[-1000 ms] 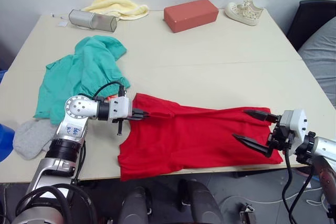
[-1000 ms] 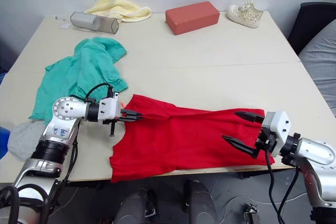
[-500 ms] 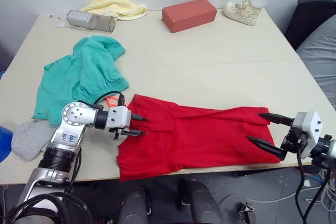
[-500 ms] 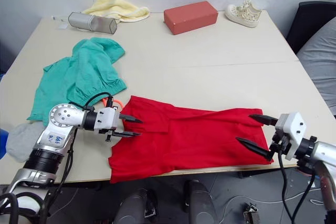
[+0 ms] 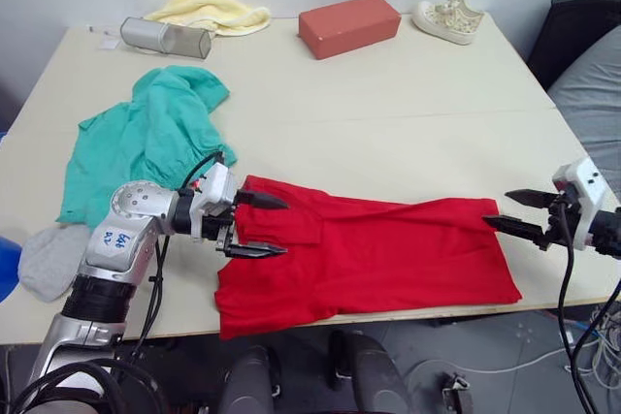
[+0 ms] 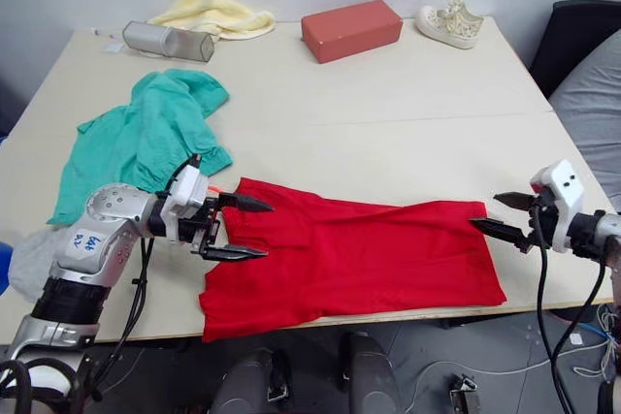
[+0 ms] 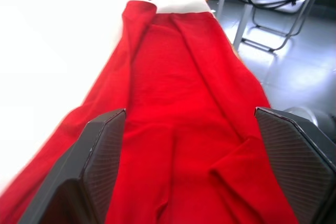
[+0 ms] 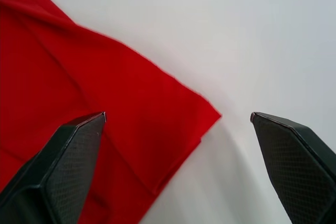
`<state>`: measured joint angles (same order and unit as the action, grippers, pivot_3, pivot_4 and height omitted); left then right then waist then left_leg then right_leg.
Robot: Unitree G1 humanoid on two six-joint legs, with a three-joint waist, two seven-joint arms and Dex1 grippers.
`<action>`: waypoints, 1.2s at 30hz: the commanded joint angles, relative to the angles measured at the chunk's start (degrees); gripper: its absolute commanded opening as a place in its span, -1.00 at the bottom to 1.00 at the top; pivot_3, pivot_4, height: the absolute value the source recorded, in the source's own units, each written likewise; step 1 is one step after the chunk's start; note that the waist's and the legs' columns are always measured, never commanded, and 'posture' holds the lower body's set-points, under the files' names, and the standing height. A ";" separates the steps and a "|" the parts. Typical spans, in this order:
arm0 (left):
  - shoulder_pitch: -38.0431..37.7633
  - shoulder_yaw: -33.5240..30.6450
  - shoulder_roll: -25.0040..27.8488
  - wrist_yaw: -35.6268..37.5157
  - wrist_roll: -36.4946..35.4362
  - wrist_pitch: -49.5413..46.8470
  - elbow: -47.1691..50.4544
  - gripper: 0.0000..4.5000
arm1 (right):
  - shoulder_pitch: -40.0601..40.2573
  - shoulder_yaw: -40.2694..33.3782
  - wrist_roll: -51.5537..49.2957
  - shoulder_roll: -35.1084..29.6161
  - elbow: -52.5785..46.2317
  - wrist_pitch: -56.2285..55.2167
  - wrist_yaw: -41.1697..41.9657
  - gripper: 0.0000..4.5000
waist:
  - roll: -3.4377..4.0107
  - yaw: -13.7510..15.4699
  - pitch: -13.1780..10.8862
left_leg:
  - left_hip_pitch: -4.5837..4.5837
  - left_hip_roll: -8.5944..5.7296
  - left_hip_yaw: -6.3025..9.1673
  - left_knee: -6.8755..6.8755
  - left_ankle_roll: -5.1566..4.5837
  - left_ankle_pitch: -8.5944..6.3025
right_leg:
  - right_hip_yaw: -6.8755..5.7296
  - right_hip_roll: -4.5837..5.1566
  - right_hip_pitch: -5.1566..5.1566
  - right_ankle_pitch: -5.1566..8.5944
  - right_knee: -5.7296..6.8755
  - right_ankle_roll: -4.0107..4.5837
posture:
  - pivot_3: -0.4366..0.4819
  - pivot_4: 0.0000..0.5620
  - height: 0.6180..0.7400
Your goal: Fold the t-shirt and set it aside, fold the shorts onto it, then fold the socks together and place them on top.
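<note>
Currently the t-shirt [image 5: 369, 249] lies flat on the counter [image 5: 408, 123]; left gripper [image 5: 260, 225] at nine o'clock, right gripper [image 5: 514, 212] at three, both spread, empty.

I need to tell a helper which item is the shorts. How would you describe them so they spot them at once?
On the beige table, look at the robot's left side, beyond the left hand. The shorts are the crumpled teal green garment there, beside the larger flat red t-shirt and above the small grey socks.

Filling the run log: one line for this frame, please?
stage: t-shirt fold | t-shirt: flat at table front edge | left end effector: open over its left end | right end effector: open at its right edge | shorts: unfolded
</note>
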<state>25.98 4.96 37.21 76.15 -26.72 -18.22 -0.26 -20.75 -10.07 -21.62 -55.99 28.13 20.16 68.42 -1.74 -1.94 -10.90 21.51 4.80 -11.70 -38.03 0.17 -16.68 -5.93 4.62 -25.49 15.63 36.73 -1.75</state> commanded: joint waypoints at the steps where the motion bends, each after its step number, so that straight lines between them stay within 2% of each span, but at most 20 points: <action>1: -0.29 -0.89 -0.82 -1.07 -0.82 0.55 2.39 0.99 | -3.03 0.53 1.35 -0.08 2.59 -1.48 1.50 1.00 | 0.00 0.01 0.00 | 0.00 -0.01 0.00 -0.01 0.01 0.01 | 0.00 0.00 0.00 0.00 0.01 0.00 | -0.05 -0.47 1.00; 7: -1.39 -0.17 -1.56 -1.36 -0.21 1.53 2.98 0.99 | -6.06 2.29 3.05 0.88 5.72 -2.80 3.61 1.00 | 0.00 0.02 0.00 | -0.02 0.02 0.02 -0.02 0.00 0.05 | 0.02 0.05 0.01 0.00 0.02 0.01 | -0.05 -0.47 1.00; 10: -1.67 -0.13 -1.66 -1.69 -0.09 1.69 3.32 1.00 | -6.73 2.48 3.45 1.36 6.57 -3.10 4.01 0.76 | 0.00 0.08 0.00 | -0.01 0.03 0.02 -0.01 0.03 0.07 | 0.01 0.06 0.01 0.00 0.02 0.01 | -0.05 -0.47 1.00; 20: -1.77 -0.21 -1.44 -1.84 0.28 2.24 3.09 1.00 | -6.85 0.99 3.71 1.58 6.91 -7.75 4.93 -0.78 | 0.01 0.08 0.00 | -0.02 0.04 0.03 -0.01 0.05 0.08 | 0.01 0.07 0.00 -0.01 0.03 0.01 | -0.05 -0.47 1.00; 22: -1.84 -0.20 -1.44 -1.87 0.34 2.44 3.05 1.00 | -5.87 0.48 3.54 1.06 6.28 -9.75 5.78 -0.98 | 0.01 0.08 0.00 | -0.02 0.05 0.03 -0.01 0.05 0.08 | 0.01 0.07 0.00 -0.01 0.03 0.01 | -0.05 -0.47 1.00; 25: -1.93 -0.11 -1.41 -1.90 0.47 2.73 2.96 1.00 | -3.90 -0.62 3.12 0.80 4.84 -13.45 6.70 -0.98 | 0.01 0.19 0.00 | -0.02 0.04 0.03 -0.01 0.05 0.09 | 0.01 0.07 0.01 -0.01 0.03 0.01 | -0.05 -0.47 1.00; 29: -1.93 0.02 -1.29 -1.78 0.87 3.25 2.38 1.00 | 2.38 -4.88 2.61 1.52 1.02 -27.41 7.35 -0.98 | 0.02 0.36 0.00 | -0.01 0.03 0.04 0.01 0.06 0.08 | 0.00 0.06 0.00 -0.01 0.03 0.01 | -0.05 -0.47 1.00; 36: -1.54 0.07 -1.14 -1.34 1.35 3.65 1.59 1.00 | 9.05 -6.68 2.63 2.48 -0.42 -40.69 8.18 -0.98 | 0.02 0.13 0.00 | -0.04 0.01 0.04 0.00 0.04 0.08 | 0.03 0.06 0.04 -0.02 0.00 -0.02 | -0.05 -0.47 1.00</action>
<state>24.11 5.49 35.85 74.61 -25.48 -15.42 1.23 -12.19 -14.25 -18.22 -53.56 29.41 -16.65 76.36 -1.72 -1.81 -10.90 21.45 4.81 -11.67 -38.03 0.21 -16.60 -5.89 4.68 -25.45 15.61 36.73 -1.77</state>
